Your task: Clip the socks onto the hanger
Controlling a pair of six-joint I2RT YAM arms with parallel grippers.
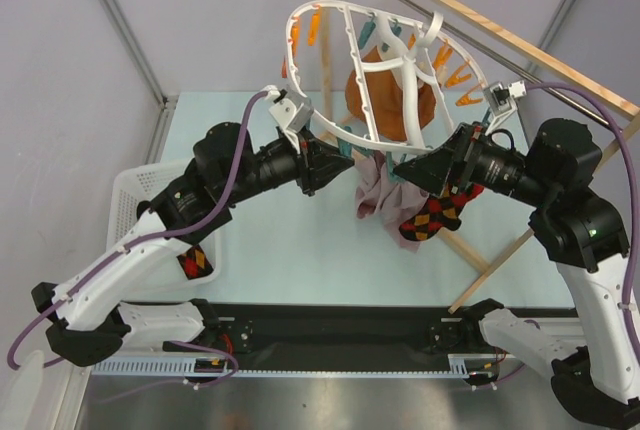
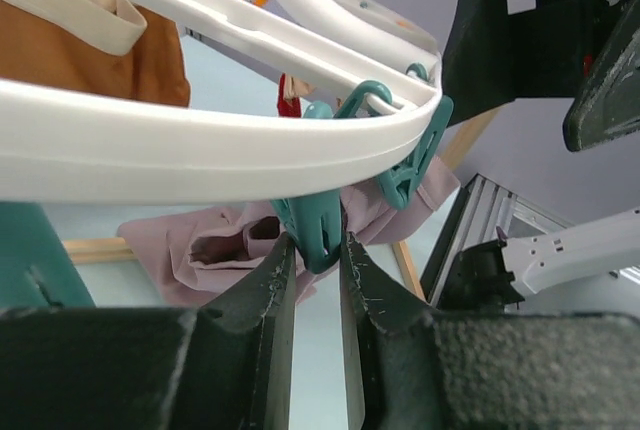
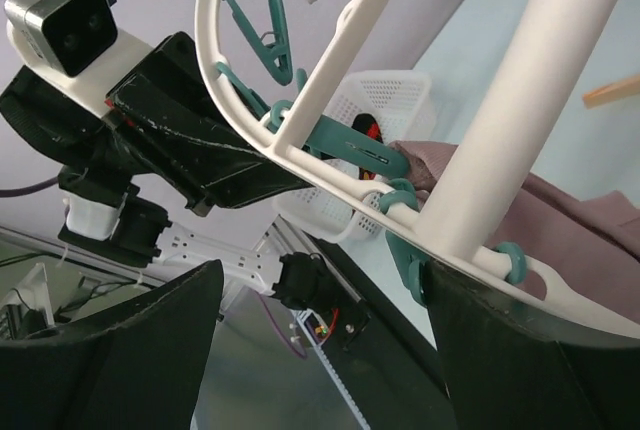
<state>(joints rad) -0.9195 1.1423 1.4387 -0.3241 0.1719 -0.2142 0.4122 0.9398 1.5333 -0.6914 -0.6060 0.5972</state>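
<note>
The white hanger ring [image 1: 300, 50] hangs tilted over the table, with teal and orange clips on it. My left gripper [image 1: 328, 165] is at its near rim, and in the left wrist view [image 2: 318, 250] it is shut on a teal clip [image 2: 320, 228] under the rim [image 2: 200, 145]. My right gripper [image 1: 405, 170] faces it with jaws wide open and empty [image 3: 325, 272], the ring [image 3: 500, 100] just in front. One argyle sock [image 1: 435, 215] hangs below the right gripper; what holds it is hidden. The other sock [image 1: 197, 262] lies in the basket.
A mauve-pink cloth [image 1: 372, 190] hangs from the ring's near rim. An orange-brown garment [image 1: 385, 100] hangs behind it. The white basket [image 1: 130, 195] stands at the left. Wooden rack poles [image 1: 500, 30] cross at the upper right, and another [image 1: 490, 270] slants by the right arm.
</note>
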